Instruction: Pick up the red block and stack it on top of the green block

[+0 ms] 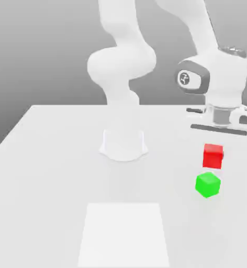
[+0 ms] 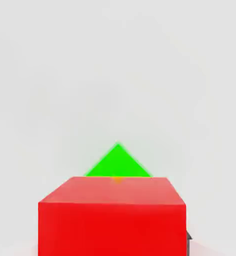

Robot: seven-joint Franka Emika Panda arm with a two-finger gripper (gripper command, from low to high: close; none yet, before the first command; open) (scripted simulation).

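One red cube [image 1: 213, 155] is held clamped in the single claw [image 1: 213, 161], near one green cube [image 1: 208, 185], on the exterior view's right of the table [image 1: 52, 172].

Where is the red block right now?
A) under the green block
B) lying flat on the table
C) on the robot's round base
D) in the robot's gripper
D: the red block is up in the gripper, and in the hand view it looms large, partly covering the green block.
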